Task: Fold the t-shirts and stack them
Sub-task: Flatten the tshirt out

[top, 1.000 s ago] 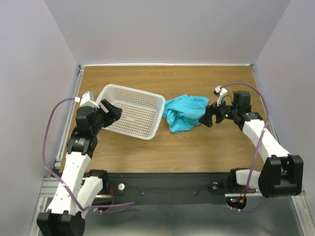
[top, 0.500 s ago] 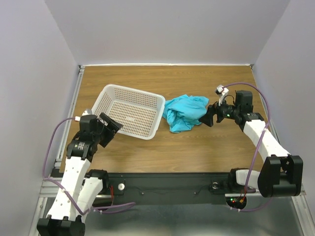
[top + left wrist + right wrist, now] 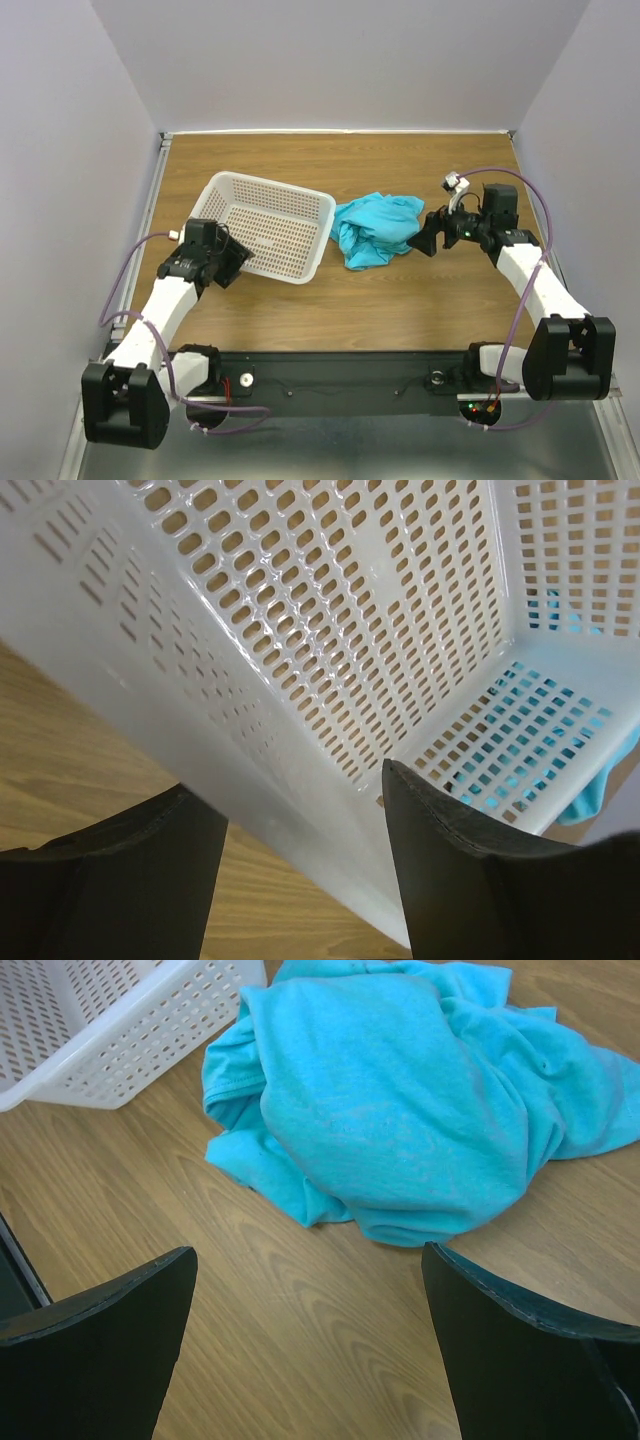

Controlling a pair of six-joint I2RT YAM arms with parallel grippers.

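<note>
The wooden table [image 3: 400, 310] holds a white mesh basket [image 3: 270, 235], and just right of it lies the crumpled turquoise shirt [image 3: 372, 228]. The left gripper [image 3: 234, 260] straddles the basket's near wall – whether it pinches it, I cannot tell. The right gripper [image 3: 421, 241] gapes wide beside the shirt – not touching.

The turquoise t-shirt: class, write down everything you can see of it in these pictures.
The t-shirt is plain turquoise soft cloth, crumpled in a loose, unfolded heap with a hemmed edge showing. It lies on the wooden table near the middle, beside the right end of the white mesh basket; whether they touch is unclear. The open right tool sits just to its right, not gripping it.
</note>
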